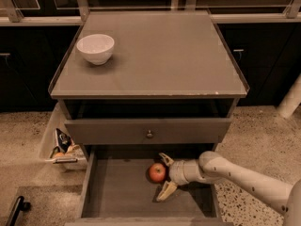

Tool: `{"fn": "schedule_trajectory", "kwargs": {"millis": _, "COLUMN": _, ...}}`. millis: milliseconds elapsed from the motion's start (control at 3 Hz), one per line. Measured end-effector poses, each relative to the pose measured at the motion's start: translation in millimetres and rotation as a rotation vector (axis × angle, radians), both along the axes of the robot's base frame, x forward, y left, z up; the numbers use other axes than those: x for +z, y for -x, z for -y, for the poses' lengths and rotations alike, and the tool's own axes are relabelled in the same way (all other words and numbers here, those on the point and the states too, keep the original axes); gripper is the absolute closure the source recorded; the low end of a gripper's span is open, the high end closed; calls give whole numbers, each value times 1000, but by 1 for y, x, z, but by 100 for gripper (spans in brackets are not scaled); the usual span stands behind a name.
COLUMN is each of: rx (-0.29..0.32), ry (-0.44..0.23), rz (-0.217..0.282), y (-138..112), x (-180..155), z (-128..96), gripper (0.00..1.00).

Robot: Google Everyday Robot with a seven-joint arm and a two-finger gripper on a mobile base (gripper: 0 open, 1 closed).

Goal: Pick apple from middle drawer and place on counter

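The small red apple (157, 172) lies on the floor of the pulled-out middle drawer (117, 192), near its back middle. My gripper (164, 175) reaches in from the right, open, one finger behind the apple and one in front of it, so the apple sits between the fingers (165, 191). I cannot tell if they touch it. The grey-brown counter (160, 55) is the cabinet top above, with chips at its front right edge.
A white bowl (95, 48) stands on the counter's back left. The upper drawer with a round knob (149, 134) is slightly out, overhanging the middle drawer's back. A side bin (61, 147) with packets hangs at the cabinet's left. Speckled floor surrounds it.
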State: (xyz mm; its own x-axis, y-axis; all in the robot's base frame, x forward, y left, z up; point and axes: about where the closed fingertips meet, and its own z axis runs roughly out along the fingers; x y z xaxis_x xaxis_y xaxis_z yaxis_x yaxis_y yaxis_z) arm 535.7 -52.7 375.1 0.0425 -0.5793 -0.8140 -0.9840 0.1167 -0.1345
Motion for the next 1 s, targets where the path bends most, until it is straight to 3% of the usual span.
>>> {"fn": "schedule_trajectory", "kwargs": {"millis": 333, "rx": 0, "ry": -1, "rz": 0, "y": 0, "x": 0, "z": 0, "gripper": 19}}
{"fn": "schedule_trajectory", "kwargs": {"millis": 1000, "rx": 0, "ry": -1, "rz": 0, "y": 0, "x": 0, "z": 0, "gripper": 67}}
